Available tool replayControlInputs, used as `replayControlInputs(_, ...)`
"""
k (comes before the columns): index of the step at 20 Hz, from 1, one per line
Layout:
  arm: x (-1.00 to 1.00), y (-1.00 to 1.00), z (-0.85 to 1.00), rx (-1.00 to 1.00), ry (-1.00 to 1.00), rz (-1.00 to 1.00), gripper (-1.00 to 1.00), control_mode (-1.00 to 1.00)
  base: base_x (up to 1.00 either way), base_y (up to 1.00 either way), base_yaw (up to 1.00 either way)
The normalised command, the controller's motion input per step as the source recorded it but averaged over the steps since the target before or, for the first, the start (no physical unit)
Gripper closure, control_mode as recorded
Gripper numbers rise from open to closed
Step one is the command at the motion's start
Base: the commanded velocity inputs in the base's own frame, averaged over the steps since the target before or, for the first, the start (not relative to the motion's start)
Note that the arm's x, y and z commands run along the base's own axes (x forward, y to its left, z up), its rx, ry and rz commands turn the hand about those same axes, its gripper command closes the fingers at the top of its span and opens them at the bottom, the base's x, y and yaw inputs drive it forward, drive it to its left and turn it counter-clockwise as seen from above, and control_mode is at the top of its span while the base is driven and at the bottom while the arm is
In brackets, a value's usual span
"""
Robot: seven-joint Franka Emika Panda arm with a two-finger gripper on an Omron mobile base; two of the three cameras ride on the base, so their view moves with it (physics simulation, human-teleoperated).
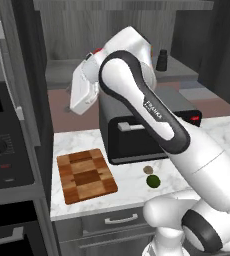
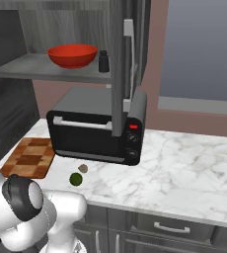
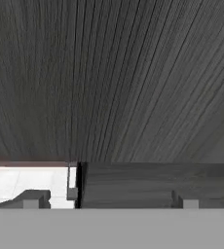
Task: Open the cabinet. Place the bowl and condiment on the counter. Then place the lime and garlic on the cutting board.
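Observation:
The cabinet stands open, its left door [image 1: 9, 75] and right door [image 2: 118, 64] both swung out. On its shelf [image 2: 31, 66] rest the red bowl [image 2: 72, 55] and, just to its right, the dark condiment [image 2: 103, 62] bottle. Down on the counter [image 2: 184, 158], the chequered cutting board [image 1: 85, 175] lies bare. The lime [image 1: 153, 181] and the garlic [image 1: 148, 170] sit to the right of it, in front of the oven. My gripper [image 3: 109, 200] is open with nothing between its fingertips, and faces dark wood-grain cabinet panel [image 3: 114, 87]. The white hand [image 1: 83, 90] hangs left of the shelf, above the counter.
A black toaster oven [image 2: 95, 131] stands on the counter under the shelf, behind the lime and garlic. A dark oven tower [image 1: 7, 150] lies left of the board. Grey drawers [image 2: 170, 227] run below the counter's front edge. Bare marble stretches right of the toaster oven.

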Motion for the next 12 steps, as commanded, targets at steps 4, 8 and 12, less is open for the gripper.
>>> replayControlInputs(4,-0.27,-0.54,0.0,-0.04,-0.04,-0.14,-1.0,-1.0,0.0,0.0,0.0)
replayControlInputs(8,-0.24,-0.56,0.0,-0.04,-0.04,-0.17,-1.0,-1.0,0.0,0.0,0.0)
replayControlInputs(12,-0.29,-0.56,0.0,-0.04,-0.08,-0.2,-1.0,-1.0,0.0,0.0,0.0)
